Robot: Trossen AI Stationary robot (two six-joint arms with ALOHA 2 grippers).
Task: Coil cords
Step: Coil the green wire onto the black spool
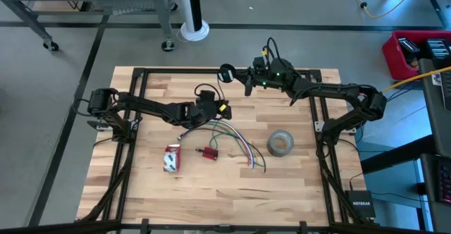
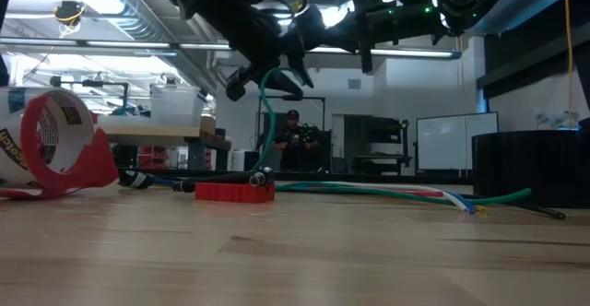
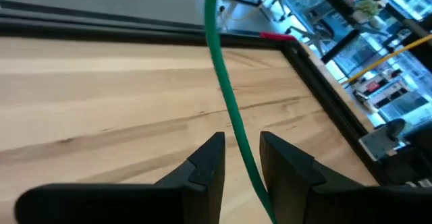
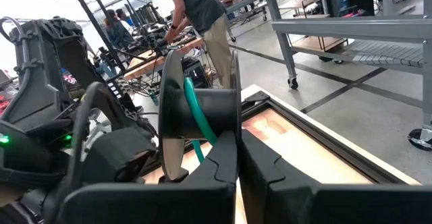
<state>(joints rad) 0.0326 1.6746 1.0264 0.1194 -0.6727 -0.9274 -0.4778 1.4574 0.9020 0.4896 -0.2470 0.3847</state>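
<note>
Two dark arms reach over the pale wooden table [image 1: 211, 206] in the high view: the left gripper [image 1: 209, 111] hovers near the table's middle above a loose spread of thin green, white and purple cords [image 1: 236, 139], while the right gripper [image 1: 227, 72] sits near the far edge, holding a small dark spool [image 1: 225, 72]. A grey tape roll [image 1: 280, 143] lies just right of the cords, a small red block [image 1: 208, 152] sits at their near end, and a red-and-white tape dispenser [image 1: 171, 158] lies to its left. From the low view, a green cord [image 2: 267, 112] rises from the tabletop up into the left gripper [image 2: 265, 77], and the other cords [image 2: 387, 194] trail flat across the wood beside the red block [image 2: 234, 192]. In the left wrist view, the green cord [image 3: 226, 92] runs between the two dark fingers [image 3: 209, 163], which stand slightly apart on either side of it. In the right wrist view, the right gripper [image 4: 237, 158] is closed on the rim of the dark spool [image 4: 199, 109], which carries a single strand of teal-green cord [image 4: 197, 113]; a person [image 4: 196, 8] bends at a bench beyond the table.
</note>
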